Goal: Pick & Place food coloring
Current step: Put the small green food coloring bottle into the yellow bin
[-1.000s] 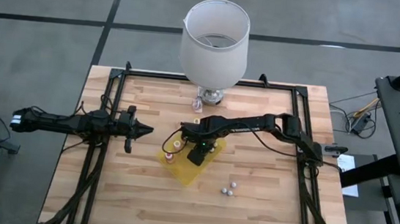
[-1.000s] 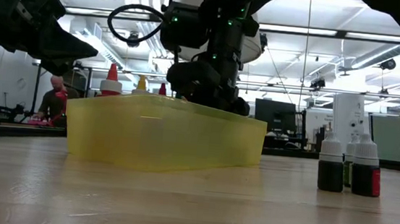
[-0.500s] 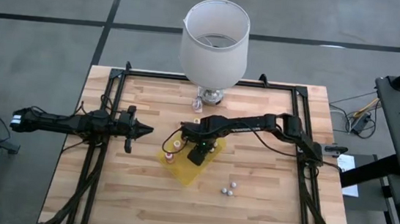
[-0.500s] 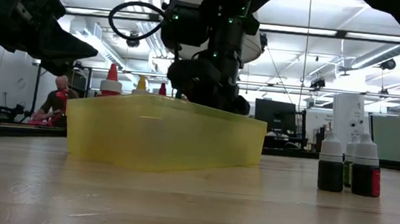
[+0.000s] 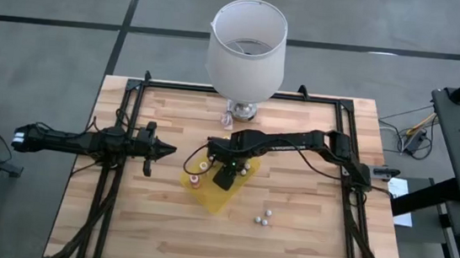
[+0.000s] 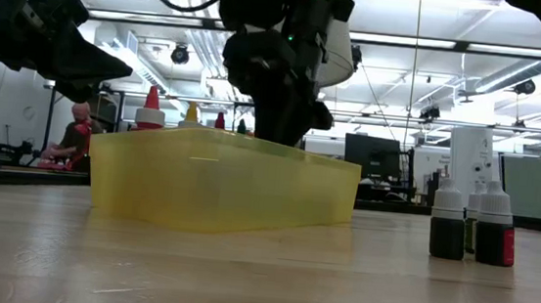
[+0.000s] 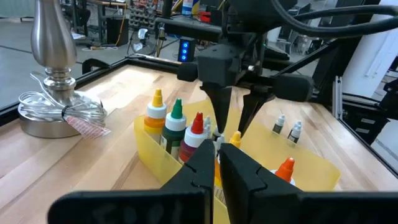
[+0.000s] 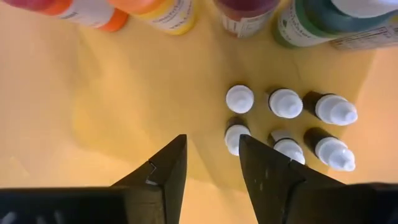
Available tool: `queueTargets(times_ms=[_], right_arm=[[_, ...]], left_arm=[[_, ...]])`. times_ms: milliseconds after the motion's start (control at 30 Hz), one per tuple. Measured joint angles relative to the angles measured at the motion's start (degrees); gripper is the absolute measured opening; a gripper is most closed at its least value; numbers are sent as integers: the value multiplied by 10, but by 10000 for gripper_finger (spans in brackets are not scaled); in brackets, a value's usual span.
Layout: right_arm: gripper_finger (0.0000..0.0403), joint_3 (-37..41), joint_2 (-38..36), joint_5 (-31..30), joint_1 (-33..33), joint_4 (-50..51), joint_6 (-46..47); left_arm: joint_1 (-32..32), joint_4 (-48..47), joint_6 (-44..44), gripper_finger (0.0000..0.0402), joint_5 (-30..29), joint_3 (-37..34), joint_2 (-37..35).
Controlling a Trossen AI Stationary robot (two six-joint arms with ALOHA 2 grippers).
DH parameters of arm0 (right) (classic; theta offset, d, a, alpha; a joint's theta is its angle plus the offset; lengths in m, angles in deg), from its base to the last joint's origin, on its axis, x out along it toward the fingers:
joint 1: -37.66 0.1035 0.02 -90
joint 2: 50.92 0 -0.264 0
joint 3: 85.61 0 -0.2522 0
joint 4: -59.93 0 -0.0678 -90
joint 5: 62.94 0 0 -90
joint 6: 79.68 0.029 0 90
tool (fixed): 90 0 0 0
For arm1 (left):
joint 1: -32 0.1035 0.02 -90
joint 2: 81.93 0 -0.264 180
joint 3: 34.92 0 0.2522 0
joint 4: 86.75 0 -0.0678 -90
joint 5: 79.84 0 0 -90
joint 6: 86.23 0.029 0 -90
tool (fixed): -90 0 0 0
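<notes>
A yellow tray [image 5: 211, 197] stands mid-table. In it are several small dark food coloring bottles with white caps [image 8: 285, 102], upright on the tray floor. Beside them stand taller bottles with yellow, green, red and orange caps [image 7: 176, 121]. My right gripper [image 8: 211, 158] hangs open above the tray, pointing down, with nothing between its fingers; the nearest small bottle [image 8: 235, 135] stands just beside them. It also shows from above [image 5: 225, 178] and from the table's level [image 6: 277, 132]. Three more small bottles [image 6: 448, 221] stand on the table to the tray's right. My left gripper [image 5: 160, 149] waits shut at the table's left.
A white-shaded lamp [image 5: 247, 50] stands at the table's far edge, its metal base [image 7: 56, 99] behind the tray. Black frame rails [image 5: 129, 119] run along the table's left, right and far sides. Bare wood lies toward the near edge. A person shows in the room beyond [image 6: 76, 134].
My right gripper has risen straight up from inside the tray, so that its fingers now stand above the tray's rim. The bottles in the tray and on the table have stayed where they were.
</notes>
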Motion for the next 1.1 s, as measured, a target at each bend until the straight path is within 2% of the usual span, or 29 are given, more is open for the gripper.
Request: queueTargets(times_ms=[400,800,1100], right_arm=[[138,0,-32,-1,34,26,-46],[137,16,-108,0,107,25,-180],[143,106,-183,0,138,17,-246]], left_arm=[[0,0,0,0,0,0,0],[0,0,0,0,0,0,0],[0,0,0,0,0,0,0]])
